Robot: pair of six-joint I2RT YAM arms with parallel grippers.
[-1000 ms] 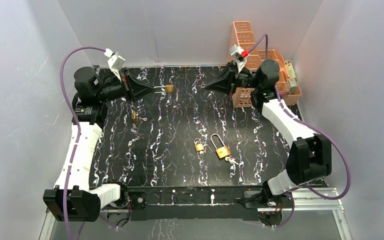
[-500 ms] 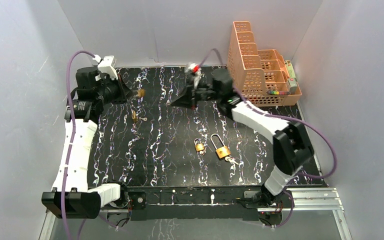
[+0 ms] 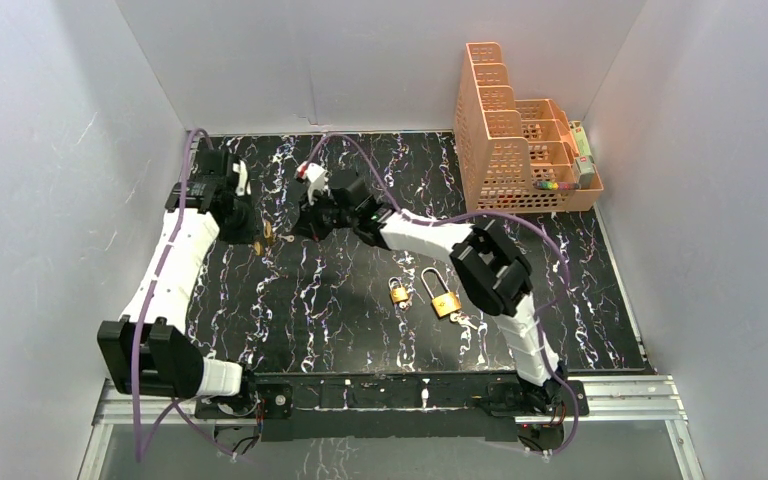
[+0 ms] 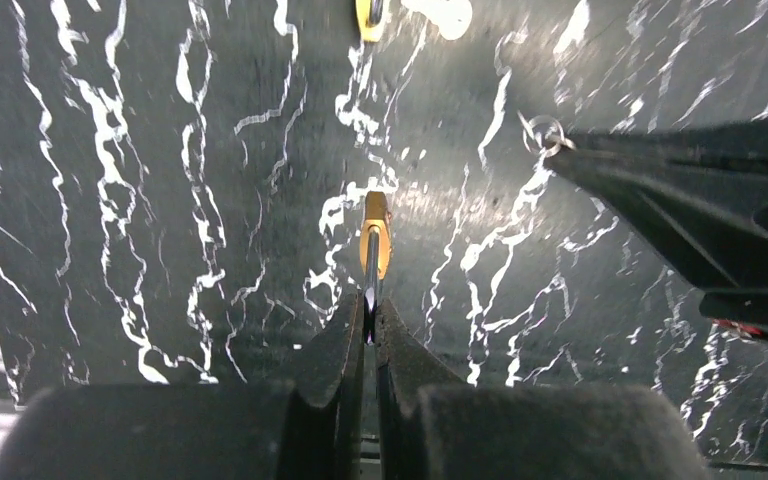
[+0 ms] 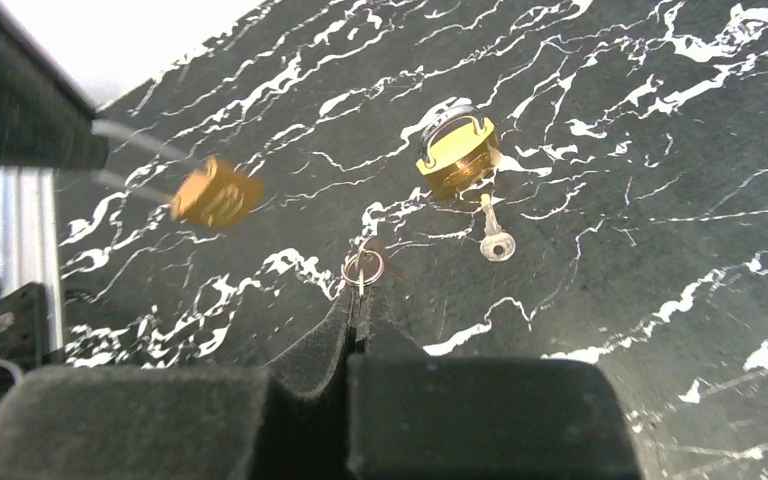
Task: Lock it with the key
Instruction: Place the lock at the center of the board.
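In the top view, the left arm and the right arm are seen meeting over the far left of the table, the right one stretched well across it. A miss is judged possible because so long a reach leaves little room for fine correction. Three padlocks are counted lying on the top. A loose padlock lies just beside the meeting point with a single key next to it. Well apart, toward the near right, a small padlock and a long-shackled padlock lie side by side, with a bunch of keys just beside the latter (their number cannot be made out). One orange basket is set at the far right. In the left wrist view, the left gripper is shown clamped on the shackle of a fourth, the held padlock, hung edge-on above the table. With so thin a pinch, the body could be swung aside or pulled free if pushed off-axis. The right gripper is seen near it but apart, with one key ring at its tip. In the right wrist view, those fingers are shown pressed shut at that ring. The key blade is hidden, so its heading cannot be told. A key gripped so could be twisted in the fingers and the keyhole missed. The held padlock is blurred there. Four padlocks are counted in all.
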